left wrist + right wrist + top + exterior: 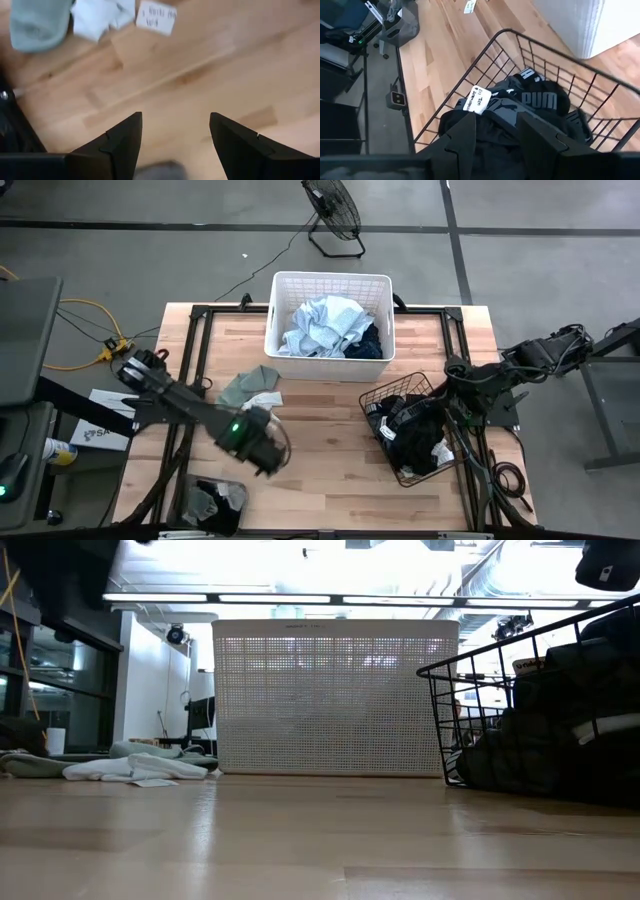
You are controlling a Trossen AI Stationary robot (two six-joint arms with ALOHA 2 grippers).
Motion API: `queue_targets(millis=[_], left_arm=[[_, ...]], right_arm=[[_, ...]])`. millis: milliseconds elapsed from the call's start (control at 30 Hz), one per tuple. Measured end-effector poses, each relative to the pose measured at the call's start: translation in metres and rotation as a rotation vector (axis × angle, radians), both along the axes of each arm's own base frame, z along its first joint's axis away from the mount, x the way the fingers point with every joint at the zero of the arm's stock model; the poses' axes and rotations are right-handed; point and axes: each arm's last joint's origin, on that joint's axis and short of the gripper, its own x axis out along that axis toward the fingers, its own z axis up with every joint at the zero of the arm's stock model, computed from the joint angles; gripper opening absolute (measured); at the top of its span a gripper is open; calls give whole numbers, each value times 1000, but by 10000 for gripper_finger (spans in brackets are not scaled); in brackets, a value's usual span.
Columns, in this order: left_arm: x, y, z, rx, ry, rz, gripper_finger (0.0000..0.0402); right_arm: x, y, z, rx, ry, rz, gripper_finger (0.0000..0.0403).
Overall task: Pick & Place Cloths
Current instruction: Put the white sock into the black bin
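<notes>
A sage green cloth [250, 388] with a white part [100, 17] and a paper tag [156, 17] lies flat on the wooden table, left of centre. My left gripper [175, 117] hangs open over bare wood just nearer than it [258, 438], pointing down, with nothing between its fingers. Light blue cloths [325, 325] and a dark navy one [368, 340] fill the white laundry basket. Black cloths [530, 100] are heaped in the black wire basket [415, 425]. My right gripper [497, 117] stands open above that heap, slanting down, at the basket's far right corner [452, 380].
The white laundry basket [335, 695] stands at the table's far edge, centre. The wire basket [540, 710] sits at the right. A white-grey cloth [215, 500] lies in a dark bin at the near left corner. Bare wood stretches between the baskets and the near edge.
</notes>
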Motion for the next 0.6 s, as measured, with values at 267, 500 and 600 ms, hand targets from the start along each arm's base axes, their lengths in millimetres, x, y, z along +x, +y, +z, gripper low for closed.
queue_targets(millis=[267,500,600], left_arm=[[24,47,0,86,-37,136,225],[32,73,0,171,-80,321,225],[33,80,0,210,-91,360,225]], right_arm=[[0,1,0,42,11,-11,134],[0,1,0,43,11,-11,134],[0,1,0,33,9,-3,134]])
